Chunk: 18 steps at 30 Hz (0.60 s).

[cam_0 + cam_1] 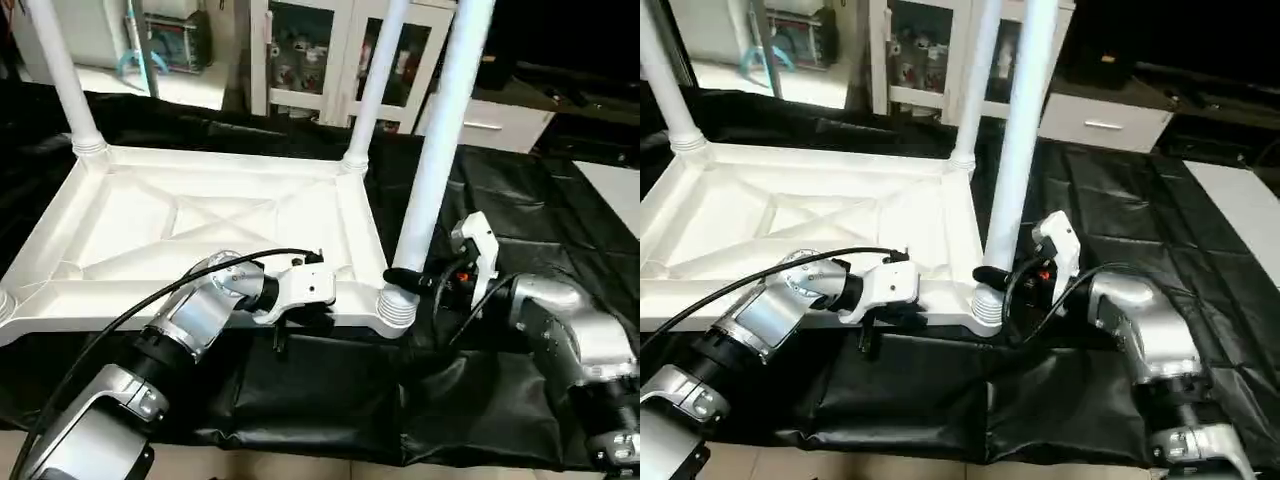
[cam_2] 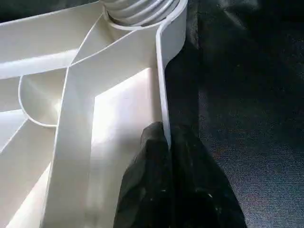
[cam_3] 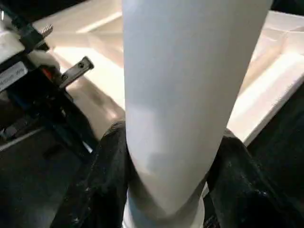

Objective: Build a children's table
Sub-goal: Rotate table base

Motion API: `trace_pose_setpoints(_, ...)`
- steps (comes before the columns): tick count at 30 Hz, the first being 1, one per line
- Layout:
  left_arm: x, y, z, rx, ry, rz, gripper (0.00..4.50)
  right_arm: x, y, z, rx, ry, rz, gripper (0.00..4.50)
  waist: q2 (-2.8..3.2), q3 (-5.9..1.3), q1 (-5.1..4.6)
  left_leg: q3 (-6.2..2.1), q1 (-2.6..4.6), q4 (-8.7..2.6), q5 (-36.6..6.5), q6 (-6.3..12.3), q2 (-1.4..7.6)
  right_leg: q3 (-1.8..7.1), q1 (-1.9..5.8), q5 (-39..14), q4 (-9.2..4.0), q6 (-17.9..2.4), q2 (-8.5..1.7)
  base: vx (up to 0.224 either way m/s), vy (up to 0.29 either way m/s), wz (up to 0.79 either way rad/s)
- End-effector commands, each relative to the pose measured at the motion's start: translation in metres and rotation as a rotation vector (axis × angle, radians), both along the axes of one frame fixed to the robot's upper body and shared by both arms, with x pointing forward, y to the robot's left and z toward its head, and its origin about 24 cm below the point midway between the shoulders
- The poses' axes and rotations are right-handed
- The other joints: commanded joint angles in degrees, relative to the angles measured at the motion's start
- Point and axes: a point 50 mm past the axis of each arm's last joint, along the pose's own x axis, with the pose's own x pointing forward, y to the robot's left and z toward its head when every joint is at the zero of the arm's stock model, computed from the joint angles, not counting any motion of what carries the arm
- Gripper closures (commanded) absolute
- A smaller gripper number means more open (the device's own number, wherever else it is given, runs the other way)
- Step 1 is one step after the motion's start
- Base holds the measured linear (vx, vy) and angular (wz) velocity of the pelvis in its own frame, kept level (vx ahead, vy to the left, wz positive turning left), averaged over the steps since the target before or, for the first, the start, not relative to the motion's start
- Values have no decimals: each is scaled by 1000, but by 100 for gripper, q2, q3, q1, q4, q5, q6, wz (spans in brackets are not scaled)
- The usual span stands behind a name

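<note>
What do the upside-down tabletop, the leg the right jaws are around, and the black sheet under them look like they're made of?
Tabletop: likely moulded white plastic, smooth and slightly glossy; thin ribs and rounded sockets suggest it.
Leg: apparently the same white plastic, a smooth tube with a ribbed end at the socket.
Black sheet: probably thin plastic film or coated fabric; it creases, folds and shines in patches.

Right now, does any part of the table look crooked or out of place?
No. The leg held by the right gripper stands nearly straight in its near corner socket, like the two far legs. The left gripper pinches the tabletop rim. Nothing looks broken.
</note>
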Motion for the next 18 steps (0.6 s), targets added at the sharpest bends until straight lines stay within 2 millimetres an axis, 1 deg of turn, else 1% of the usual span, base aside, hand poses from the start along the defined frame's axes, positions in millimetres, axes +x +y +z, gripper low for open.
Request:
trace_pose_setpoints(1, -3, -2, -2, -16, 10, -17, 450, -21, -28, -52, -141, 215, -169, 266, 93, -218, -8, -183, 60, -452, -2439, -169, 274, 211, 97, -2477, -528, -679, -281, 0, 0, 0)
trace_pose_setpoints(3, -3, -3, -2, -17, 10, -18, 450, -25, -29, -55, -127, 224, -188, 266, 101, -216, -12, -185, 53, -462, -2422, -154, 278, 214, 98, -2381, -528, -712, -280, 0, 0, 0)
trace_pose_setpoints(5, -3, -3, -2, -17, 10, -18, 450, -27, -30, -58, -120, 229, -204, 266, 93, -222, -14, -179, 55, -462, -2393, -149, 277, 215, 102, -2293, -522, -741, -274, 0, 0, 0)
trace_pose_setpoints(6, -3, -2, -2, -17, 9, -18, 450, -28, -31, -59, -115, 232, -215, 266, 128, -223, -7, -180, 58, -465, -2397, -153, 277, 221, 101, -2267, -522, -748, -277, 0, 0, 0)
trace_pose_setpoints(7, -3, -2, -2, -17, 9, -17, 450, -30, -32, -62, -109, 236, -227, 266, 111, -221, -15, -176, 52, -466, -2415, -147, 274, 219, 100, -2269, -528, -743, -273, 0, 0, 0)
trace_pose_setpoints(9, -2, -2, -2, -17, 8, -17, 450, -37, -31, -68, -106, 246, -235, 266, 119, -235, -5, -175, 64, -467, -2433, -148, 279, 223, 98, -2273, -539, -731, -287, 0, 0, 0)
trace_pose_setpoints(10, -2, -2, -2, -17, 8, -17, 450, -37, -31, -68, -106, 246, -235, 266, 124, -230, -4, -180, 65, -478, -2452, -152, 284, 221, 103, -2268, -549, -721, -279, 0, 0, 0)
trace_pose_setpoints(11, -2, -3, -2, -17, 6, -16, 450, -41, -27, -68, -102, 232, -223, 266, 115, -238, -6, -180, 64, -480, -2436, -154, 281, 223, 110, -2224, -541, -719, -266, 0, 0, 0)
trace_pose_setpoints(13, -2, -3, -2, -17, 5, -15, 450, -43, -25, -67, -100, 215, -217, 266, 116, -239, 6, -174, 72, -483, -2426, -154, 284, 235, 98, -2159, -545, -709, -264, 0, 0, 0)
trace_pose_setpoints(14, -2, -3, -1, -18, 3, -12, 450, -45, -21, -65, -102, 182, -202, 266, 110, -240, 6, -176, 72, -484, -2430, -148, 283, 234, 100, -2164, -543, -719, -264, 0, 0, 0)
trace_pose_setpoints(18, -1, -2, -1, -18, 3, -9, 450, -49, -14, -64, -90, 151, -189, 266, 99, -249, 24, -170, 52, -489, -2285, -114, 281, 244, 118, -2093, -536, -686, -265, 0, 0, 0)
